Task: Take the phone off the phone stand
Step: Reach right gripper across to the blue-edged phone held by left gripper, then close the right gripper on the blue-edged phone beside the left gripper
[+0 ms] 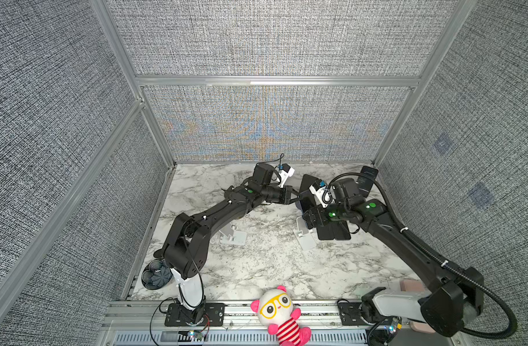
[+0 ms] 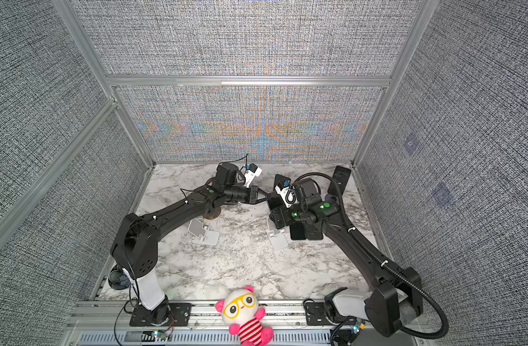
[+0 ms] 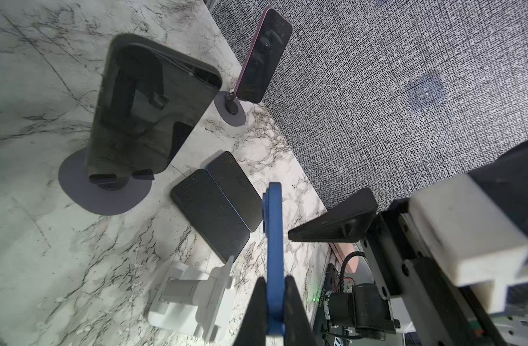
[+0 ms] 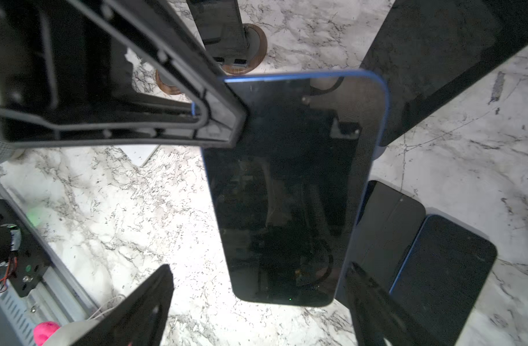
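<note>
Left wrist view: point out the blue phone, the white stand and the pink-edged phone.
blue phone (image 3: 274, 239), left wrist view, blue side edge.
white stand (image 3: 204, 302), left wrist view, middle of its body.
pink-edged phone (image 3: 264, 57), left wrist view, middle of its screen.

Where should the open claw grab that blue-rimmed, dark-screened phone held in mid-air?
Probably across its long edges near the free end, coming from that end. The blue-rimmed phone is a thin flat slab; the left claw pinches its faces at the far corner, and the open right claw straddles its width.
</note>
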Controlling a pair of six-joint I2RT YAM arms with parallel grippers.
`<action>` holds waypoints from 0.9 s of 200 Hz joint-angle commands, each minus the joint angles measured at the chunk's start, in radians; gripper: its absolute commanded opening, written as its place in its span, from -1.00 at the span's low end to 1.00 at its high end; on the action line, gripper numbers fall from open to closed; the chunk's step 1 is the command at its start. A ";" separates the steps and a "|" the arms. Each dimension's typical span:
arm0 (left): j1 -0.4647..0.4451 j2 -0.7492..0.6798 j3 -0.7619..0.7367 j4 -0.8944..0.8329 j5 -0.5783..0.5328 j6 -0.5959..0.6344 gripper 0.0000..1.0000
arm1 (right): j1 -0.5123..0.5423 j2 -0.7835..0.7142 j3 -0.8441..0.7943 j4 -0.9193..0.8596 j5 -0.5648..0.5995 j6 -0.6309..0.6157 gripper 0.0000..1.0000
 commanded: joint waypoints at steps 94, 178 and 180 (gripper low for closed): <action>-0.006 -0.013 0.027 0.021 0.036 -0.003 -1.00 | 0.003 0.039 -0.023 0.135 0.058 0.000 0.76; -0.009 -0.014 0.018 0.025 0.032 -0.003 -1.00 | 0.004 0.024 -0.039 0.152 0.088 0.031 0.42; -0.008 -0.015 0.017 0.024 0.032 -0.002 -1.00 | 0.003 0.022 -0.039 0.152 0.089 0.030 0.41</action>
